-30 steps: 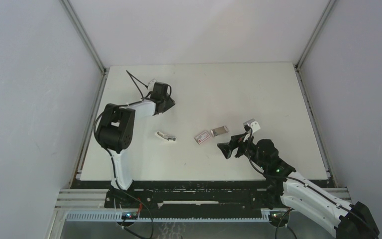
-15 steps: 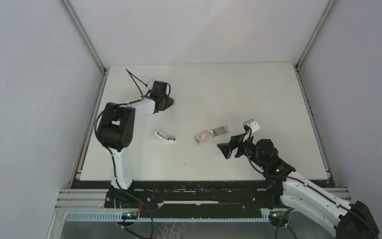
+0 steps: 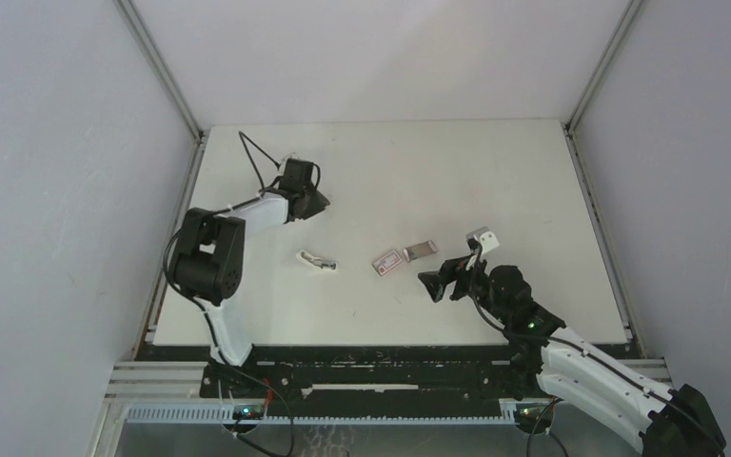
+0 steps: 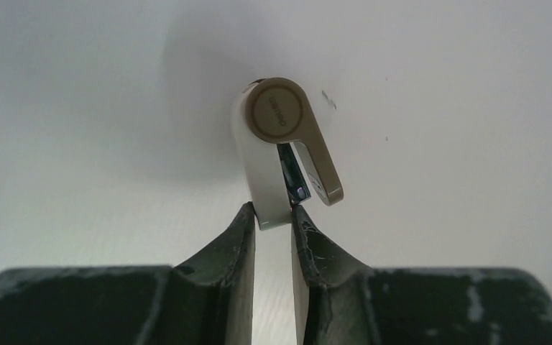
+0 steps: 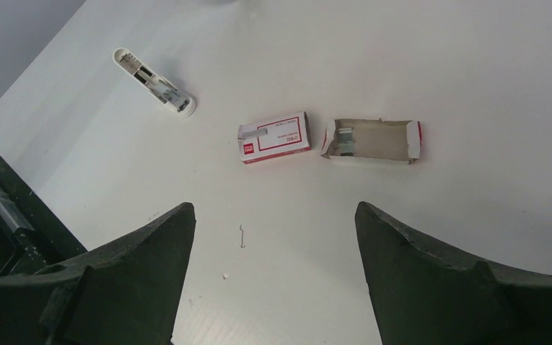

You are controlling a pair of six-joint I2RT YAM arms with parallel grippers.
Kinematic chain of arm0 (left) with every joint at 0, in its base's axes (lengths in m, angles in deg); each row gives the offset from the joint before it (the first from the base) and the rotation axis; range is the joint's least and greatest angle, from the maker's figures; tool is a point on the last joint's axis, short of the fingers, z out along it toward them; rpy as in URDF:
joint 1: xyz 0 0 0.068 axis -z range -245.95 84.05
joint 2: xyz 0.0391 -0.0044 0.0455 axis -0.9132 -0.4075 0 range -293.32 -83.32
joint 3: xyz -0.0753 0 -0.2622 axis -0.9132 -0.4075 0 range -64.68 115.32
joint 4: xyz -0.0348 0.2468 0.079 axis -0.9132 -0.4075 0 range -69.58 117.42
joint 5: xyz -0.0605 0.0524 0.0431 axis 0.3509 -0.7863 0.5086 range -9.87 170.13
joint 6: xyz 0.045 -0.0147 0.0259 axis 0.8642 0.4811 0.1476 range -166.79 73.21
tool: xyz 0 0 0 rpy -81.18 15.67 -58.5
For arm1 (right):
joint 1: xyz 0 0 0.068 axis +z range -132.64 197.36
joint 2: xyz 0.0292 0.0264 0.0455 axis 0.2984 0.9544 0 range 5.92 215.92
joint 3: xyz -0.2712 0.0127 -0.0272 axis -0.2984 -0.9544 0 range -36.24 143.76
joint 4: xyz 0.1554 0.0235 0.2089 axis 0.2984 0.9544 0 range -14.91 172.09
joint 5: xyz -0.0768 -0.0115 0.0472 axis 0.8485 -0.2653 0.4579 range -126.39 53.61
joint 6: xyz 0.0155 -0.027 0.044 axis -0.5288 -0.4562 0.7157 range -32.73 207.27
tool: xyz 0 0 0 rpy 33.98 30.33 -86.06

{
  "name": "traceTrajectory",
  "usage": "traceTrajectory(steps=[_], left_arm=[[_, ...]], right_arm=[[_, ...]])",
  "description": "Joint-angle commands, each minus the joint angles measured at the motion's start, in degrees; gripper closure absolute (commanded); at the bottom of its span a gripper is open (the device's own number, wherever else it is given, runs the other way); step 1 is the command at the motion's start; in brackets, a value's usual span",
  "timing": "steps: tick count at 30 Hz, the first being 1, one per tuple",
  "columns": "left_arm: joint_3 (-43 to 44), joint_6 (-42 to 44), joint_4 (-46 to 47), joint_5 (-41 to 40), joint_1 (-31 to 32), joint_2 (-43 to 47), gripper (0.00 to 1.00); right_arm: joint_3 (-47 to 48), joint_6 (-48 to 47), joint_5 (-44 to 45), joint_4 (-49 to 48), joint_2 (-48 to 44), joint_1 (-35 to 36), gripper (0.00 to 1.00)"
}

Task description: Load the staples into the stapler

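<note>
Pinches white-and-tan stapler (image 4: 260, 171) at frame centre in left gripper (image 4: 273, 213); holds right gripper (image 5: 273, 215) spread wide below red staples box (image 5: 275, 136), apart.

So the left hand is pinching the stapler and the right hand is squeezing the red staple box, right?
Not quite. The left hand does pinch the stapler, but the right hand is open and empty; the red staple box lies on the table, as the right wrist view shows.
</note>
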Motion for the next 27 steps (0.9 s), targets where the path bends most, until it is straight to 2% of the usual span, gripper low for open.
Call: traceTrajectory(steps=[1, 5, 10, 15, 22, 27], left_arm=[[-3.11, 6.1, -3.62, 5.0, 0.41, 9.24, 1.0], [-6.72, 7.78, -6.86, 9.5, 2.07, 15.55, 1.0], [-12.64, 6.55, -7.39, 14.8, 5.46, 22.84, 1.0], [-17.67, 4.52, -6.97, 19.66, 9.97, 27.75, 1.0], [-22.31, 1.32, -6.66, 22.19, 15.79, 32.64, 1.0], [-23.74, 0.85, -7.65, 22.22, 17.31, 34.97, 1.0]], right_arm=[[3.53, -0.5, 2.74, 0.65, 0.2, 0.05, 0.2], [8.1, 0.98, 4.47, 4.81, 3.86, 2.11, 0.24], [17.87, 1.04, 10.79, 11.95, 11.41, 8.49, 0.26], [24.63, 1.54, 10.43, 14.28, 20.72, 11.95, 0.29], [33.69, 2.1, 10.09, 17.53, 35.97, 17.19, 0.34], [36.85, 2.21, 13.55, 16.83, 41.79, 21.53, 0.36]])
